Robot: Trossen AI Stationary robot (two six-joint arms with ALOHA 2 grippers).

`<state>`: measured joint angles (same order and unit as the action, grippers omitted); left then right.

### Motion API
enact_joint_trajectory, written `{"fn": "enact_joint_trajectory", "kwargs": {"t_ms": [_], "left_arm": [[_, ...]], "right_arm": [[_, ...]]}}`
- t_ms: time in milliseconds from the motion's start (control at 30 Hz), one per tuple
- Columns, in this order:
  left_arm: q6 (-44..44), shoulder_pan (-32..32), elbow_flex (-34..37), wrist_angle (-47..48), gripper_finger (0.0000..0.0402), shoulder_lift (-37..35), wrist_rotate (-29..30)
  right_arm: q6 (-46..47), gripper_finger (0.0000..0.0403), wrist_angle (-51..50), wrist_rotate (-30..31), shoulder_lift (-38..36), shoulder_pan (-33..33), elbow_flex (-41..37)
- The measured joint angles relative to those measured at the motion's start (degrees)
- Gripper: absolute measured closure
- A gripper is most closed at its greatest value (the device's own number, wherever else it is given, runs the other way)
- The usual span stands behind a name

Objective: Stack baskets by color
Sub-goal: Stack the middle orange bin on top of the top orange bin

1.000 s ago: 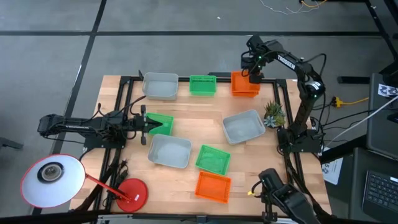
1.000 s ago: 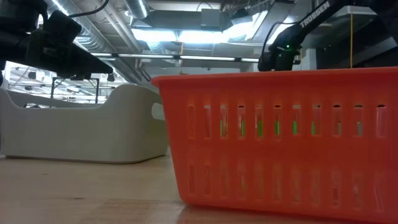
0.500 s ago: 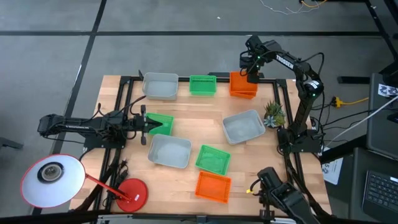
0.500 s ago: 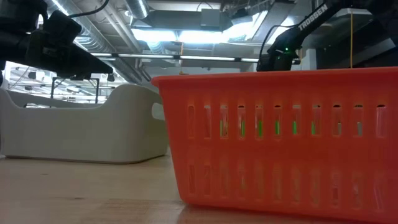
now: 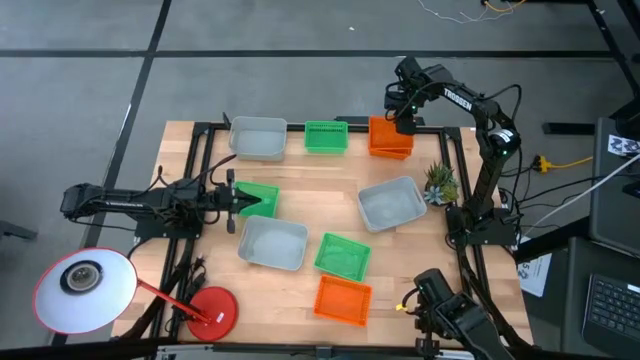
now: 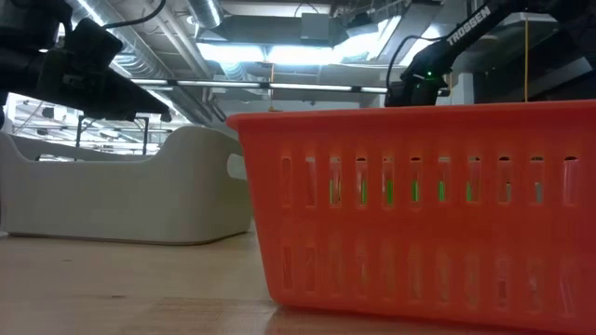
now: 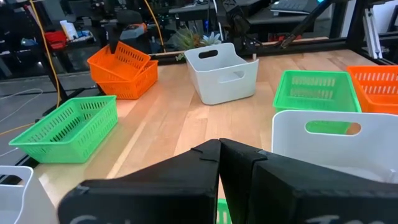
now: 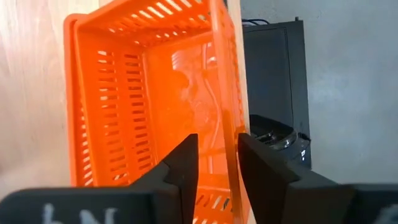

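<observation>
My right pincer [image 8: 217,163] hovers over the orange stack [image 5: 392,136] at the bench's [image 5: 300,205] far right corner, fingers spread astride the top basket's rim, gripping nothing; my left pincer [image 5: 243,199] is pressed together above a green basket [image 5: 260,197], beside a grey basket [image 5: 272,243]; another orange basket [image 5: 342,299] sits nearest the front edge.

"TROSSEN" in white caps is showing on the right arm [image 6: 463,28] in the low view, running up the dark link near the top edge. The same white lettering is sitting on that arm's upper link in the high view, legible there too. Partial white marks are peeking at the bottom of the right wrist view, on the gripper body – not legible. No other text, nos. or labels are reading clearly anywhere else.
</observation>
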<state>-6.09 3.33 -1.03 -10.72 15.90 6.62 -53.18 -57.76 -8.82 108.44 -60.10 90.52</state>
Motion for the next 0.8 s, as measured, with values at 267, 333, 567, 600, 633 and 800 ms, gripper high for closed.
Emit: {"fn": "enact_joint_trajectory", "kwargs": {"t_ms": [267,333,567,600,633,800], "left_arm": [[0.0,0.0,0.0,0.0,0.0401,0.0,0.0],[0.0,0.0,0.0,0.0,0.0401,0.0,0.0],[0.0,0.0,0.0,0.0,0.0401,0.0,0.0],[0.0,0.0,0.0,0.0,0.0401,0.0,0.0],[0.0,0.0,0.0,0.0,0.0401,0.0,0.0],[0.0,0.0,0.0,0.0,0.0401,0.0,0.0]], "right_arm": [[3.6,0.0361,2.1,0.2,0.0,0.0,0.0],[3.6,0.0387,2.1,1.4,0.0,0.0,0.0],[4.8,0.0392,1.8,6.6,-0.1,-0.2,0.0],[4.9,0.0395,1.8,6.6,-0.1,-0.2,0.0],[5.0,0.0396,1.8,6.6,-0.1,-0.2,0.0],[6.1,0.0394,1.7,6.9,-1.0,-0.2,0.0]]}}
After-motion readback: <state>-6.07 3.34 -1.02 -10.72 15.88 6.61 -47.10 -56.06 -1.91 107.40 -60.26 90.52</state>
